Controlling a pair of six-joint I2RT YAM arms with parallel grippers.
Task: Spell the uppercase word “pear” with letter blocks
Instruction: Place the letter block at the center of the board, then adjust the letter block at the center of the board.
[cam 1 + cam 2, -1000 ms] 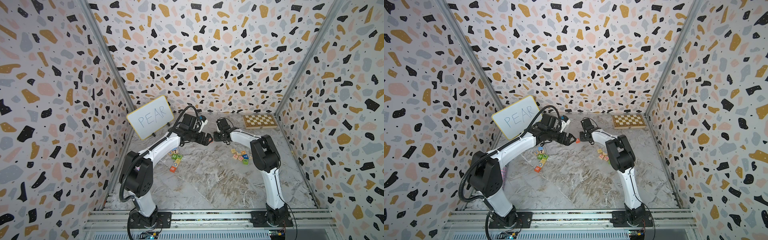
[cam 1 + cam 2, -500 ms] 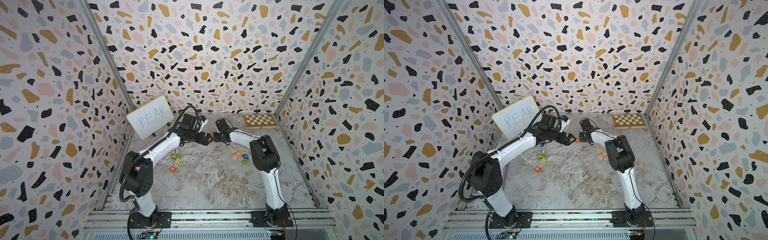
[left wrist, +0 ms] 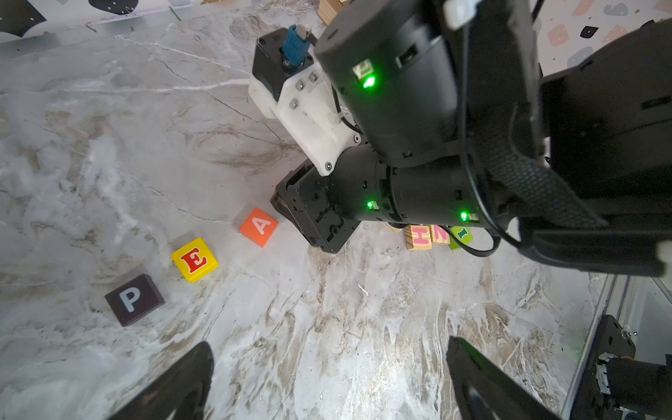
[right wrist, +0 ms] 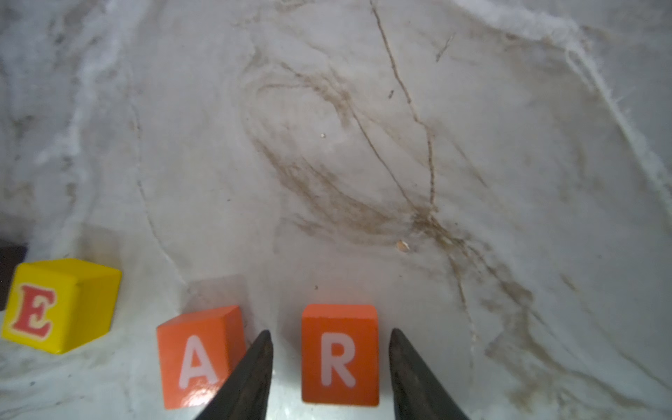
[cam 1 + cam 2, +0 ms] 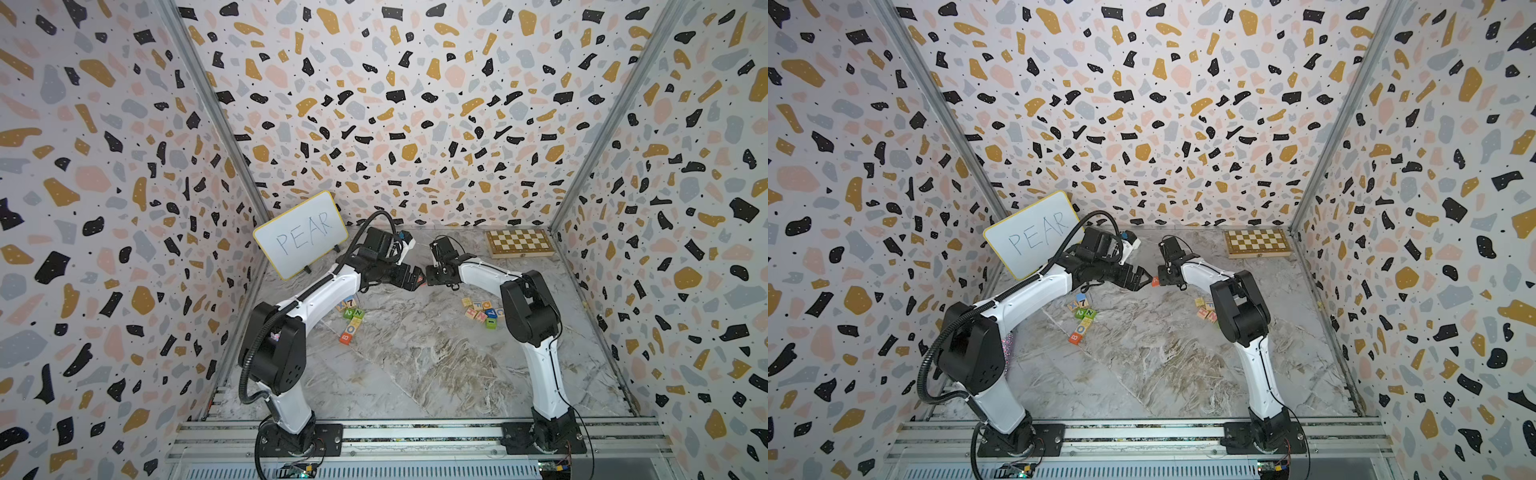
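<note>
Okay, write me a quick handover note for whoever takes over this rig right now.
Grippers: left gripper open, holding nothing. The right gripper is open, with a finger on either side of the R block and a gap showing on each side.
Blocks: P block, E block, A block, then R, in one row on the marble table, letters up.
Done: all four letters are down in order.
Left: lift the right gripper clear without nudging R. The row looks loosely spaced, so tighten it if needed.
</note>
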